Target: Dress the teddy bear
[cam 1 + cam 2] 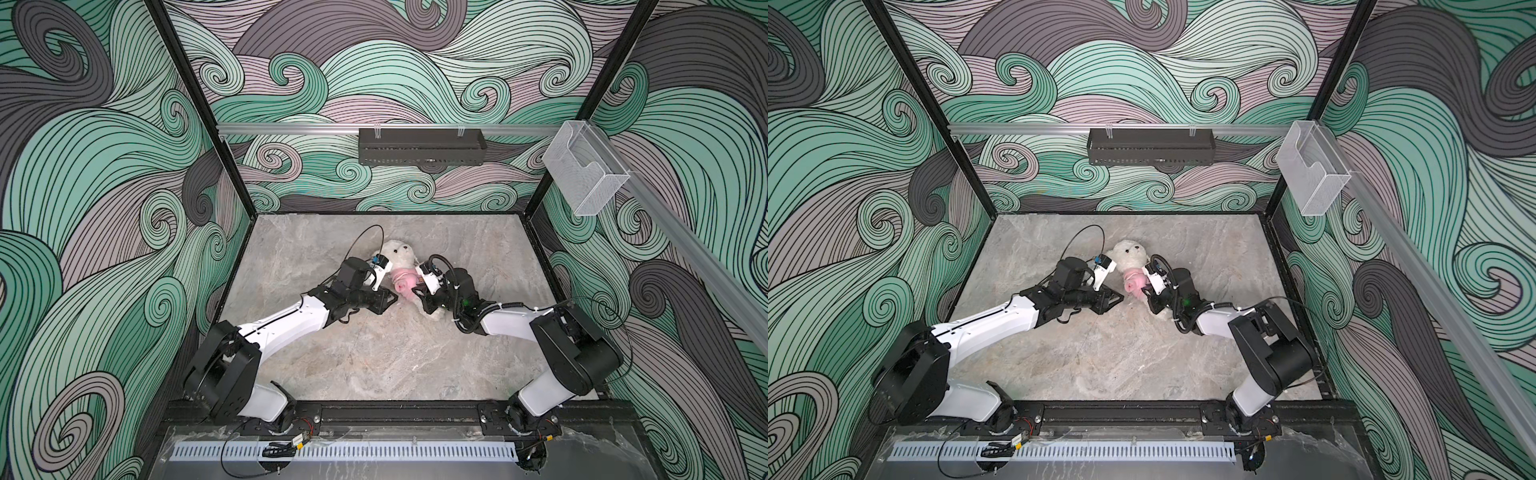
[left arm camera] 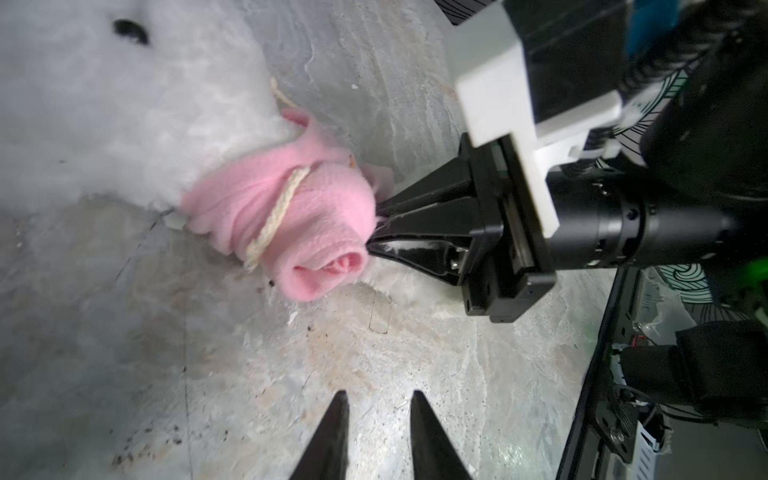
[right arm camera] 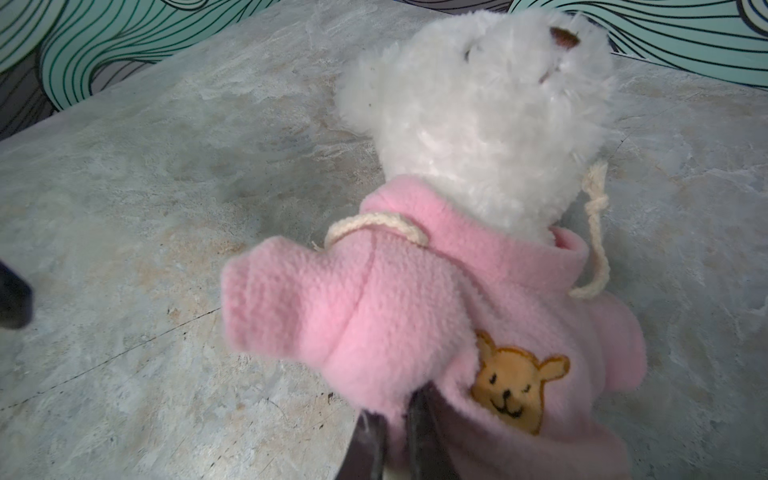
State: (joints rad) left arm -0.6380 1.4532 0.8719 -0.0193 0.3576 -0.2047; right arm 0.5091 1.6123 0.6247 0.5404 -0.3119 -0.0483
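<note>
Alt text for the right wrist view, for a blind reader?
The right gripper pinches the fabric of a pink shirt whose collar sits around the neck of a fluffy white teddy bear on a grey stone-patterned table. The shirt bears an orange bear-face patch, and a cream cord loops over one sleeve.

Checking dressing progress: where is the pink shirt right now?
In both top views the shirt sits around the bear at the table's middle, with the right hand closed on its fabric.
</note>
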